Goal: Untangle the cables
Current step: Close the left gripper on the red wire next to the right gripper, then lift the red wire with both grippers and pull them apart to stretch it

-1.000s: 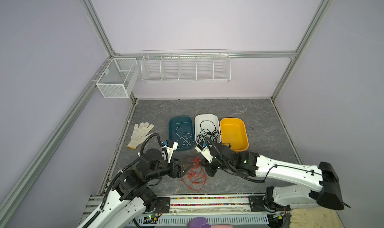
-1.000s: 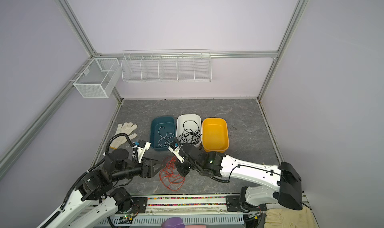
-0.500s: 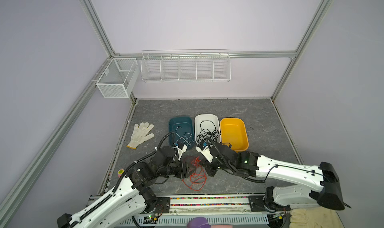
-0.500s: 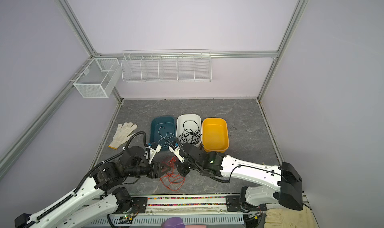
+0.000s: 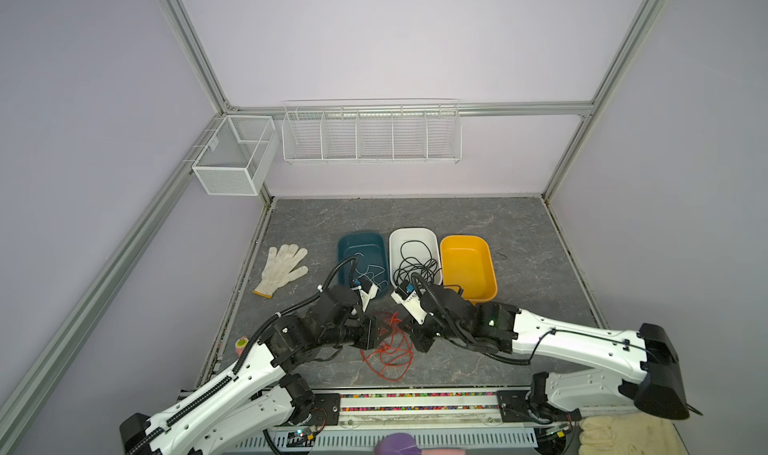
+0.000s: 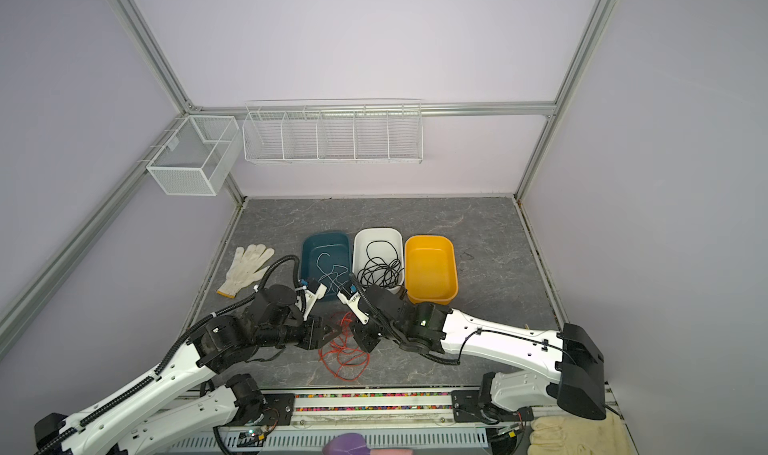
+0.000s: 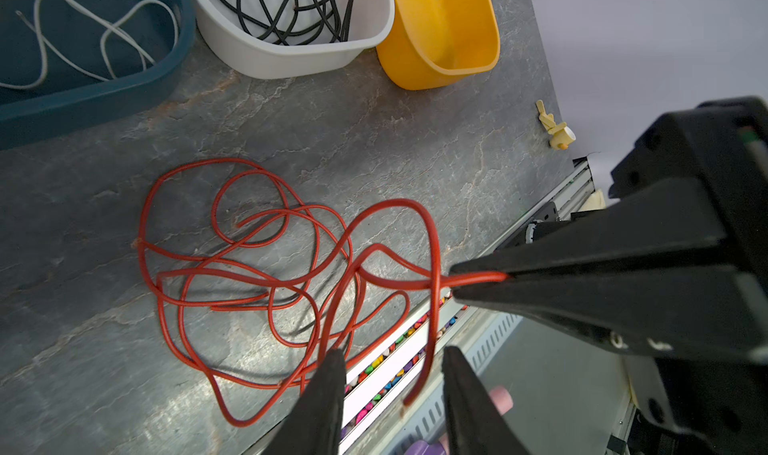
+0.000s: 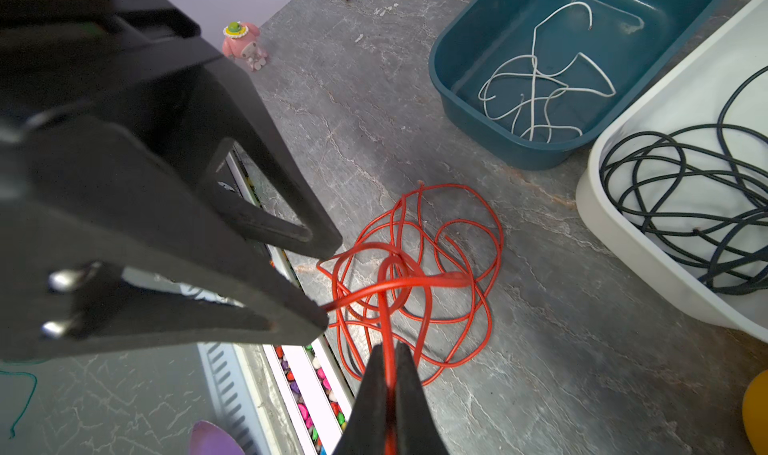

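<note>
a two-armed robot worked over a grey marbled table (image 5: pixel 519 241). a red cable (image 8: pixel 415 283) lay in a loose tangle near the table's front edge, between the two grippers, with part of it lifted off the surface. the right gripper (image 8: pixel 388 347) had its jaws pressed together on one strand of it, drawn out toward the left arm. the left gripper (image 7: pixel 394 352) faced it from the opposite side, jaws apart. a thick red strand ending in a cut tip hung down through the gap between them, crossing the held strand roughly square. neither left finger visibly touched it. the left gripper was nearer that loose end, so closing on it looked like the coming move. behind the tangle, black cables (image 5: pixel 415 271) sat in a white tray (image 5: pixel 413 233), a white cable (image 8: pixel 533 91) in a teal tray (image 5: pixel 359 237), beside a yellow tray (image 5: pixel 467 266).
</note>
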You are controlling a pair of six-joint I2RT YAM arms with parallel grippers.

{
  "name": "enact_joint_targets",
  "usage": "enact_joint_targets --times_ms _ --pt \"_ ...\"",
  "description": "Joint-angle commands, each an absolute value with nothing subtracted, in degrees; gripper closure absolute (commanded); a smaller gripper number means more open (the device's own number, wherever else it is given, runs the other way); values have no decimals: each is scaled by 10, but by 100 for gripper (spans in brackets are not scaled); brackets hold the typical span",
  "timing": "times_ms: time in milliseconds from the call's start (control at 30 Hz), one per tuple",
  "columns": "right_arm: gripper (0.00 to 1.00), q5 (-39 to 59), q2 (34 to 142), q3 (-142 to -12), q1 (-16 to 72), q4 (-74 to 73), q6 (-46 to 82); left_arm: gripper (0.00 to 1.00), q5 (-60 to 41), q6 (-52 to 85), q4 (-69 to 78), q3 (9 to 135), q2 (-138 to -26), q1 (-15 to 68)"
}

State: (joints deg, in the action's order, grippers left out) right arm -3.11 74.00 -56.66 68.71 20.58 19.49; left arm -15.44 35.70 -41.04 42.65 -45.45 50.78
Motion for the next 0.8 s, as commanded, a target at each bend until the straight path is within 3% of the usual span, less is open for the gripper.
enact_joint_targets --times_ms 0,267,600,767 --pt "94 -25 736 -570 686 205 198 66 -160 346 -417 443 -457 511" --pt "94 -22 743 -571 687 199 201 73 -161 343 -413 448 -474 517" --pt "94 -22 747 -572 689 201 202 100 -146 330 -435 467 -475 517" --pt "94 -21 741 -560 689 203 206 100 -117 319 -462 491 -470 517"
